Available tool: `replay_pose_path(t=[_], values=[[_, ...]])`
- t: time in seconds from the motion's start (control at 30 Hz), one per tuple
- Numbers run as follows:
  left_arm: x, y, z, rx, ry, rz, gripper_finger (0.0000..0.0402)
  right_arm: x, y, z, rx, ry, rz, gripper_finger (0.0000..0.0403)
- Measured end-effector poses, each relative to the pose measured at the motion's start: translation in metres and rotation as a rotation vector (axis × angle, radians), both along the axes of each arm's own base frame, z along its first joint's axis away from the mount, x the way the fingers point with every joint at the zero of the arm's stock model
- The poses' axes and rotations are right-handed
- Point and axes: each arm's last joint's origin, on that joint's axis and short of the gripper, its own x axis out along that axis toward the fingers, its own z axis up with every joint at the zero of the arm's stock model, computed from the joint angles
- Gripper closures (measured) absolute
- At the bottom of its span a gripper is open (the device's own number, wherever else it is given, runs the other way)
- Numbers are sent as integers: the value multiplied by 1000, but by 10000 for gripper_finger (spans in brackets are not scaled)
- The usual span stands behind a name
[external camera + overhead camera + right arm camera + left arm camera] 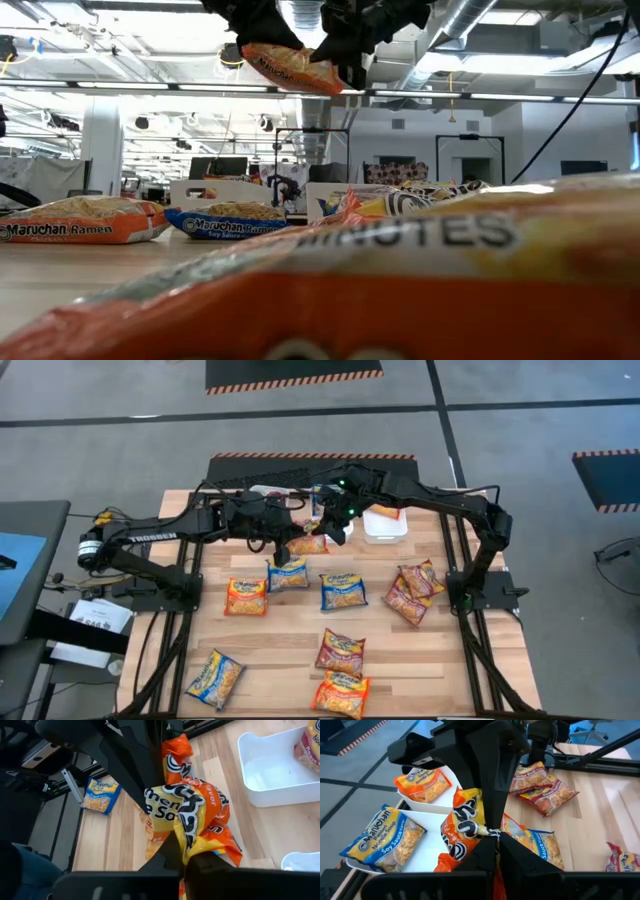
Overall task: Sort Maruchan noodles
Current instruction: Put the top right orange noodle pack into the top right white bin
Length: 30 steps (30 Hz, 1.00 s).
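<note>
An orange glossy ramen packet with yellow print hangs in the air above the far middle of the wooden surface, crumpled and pinched from both sides at once. The left gripper has its fingers pressed together on one end of the packet, and the right gripper has its fingers clamped on the other end, so the packet is stretched between the two pairs of fingers; the low view shows it lifted clear of the surface.

Just beyond it, along the far edge of the surface, stand white rectangular plastic bins; one compartment holds a blue-and-yellow soy sauce packet, the next an orange packet. Another white bin further left holds a dark red packet.

Below the held packet lies a blue packet, with an orange packet and another blue packet beside it. Two dark red packets overlap near the right edge. A dark red packet and an orange one lie towards the near edge, and a blue packet sits by the near left corner.
</note>
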Motion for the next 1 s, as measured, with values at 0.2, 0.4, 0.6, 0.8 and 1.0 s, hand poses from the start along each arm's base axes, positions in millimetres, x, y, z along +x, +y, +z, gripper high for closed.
replay_pose_path(t=[0.2, 0.4, 0.6, 0.8, 1.0], values=[[-1, 6, 1, -29, -21, 20, 381, 0, 0, 0, 26, 4, -24, 391], [-4, 16, 1, -119, -48, 11, 338, 0, -1, 0, 28, 7, -27, 395], [-6, 27, 6, -158, -106, 38, 291, -6, -14, -1, 32, 25, -67, 396], [-10, 37, 15, -133, -186, 73, 270, -25, -30, 5, 11, 55, -101, 396], [-16, 47, 20, -121, -213, 111, 268, -53, -43, 17, -54, 85, -132, 397]])
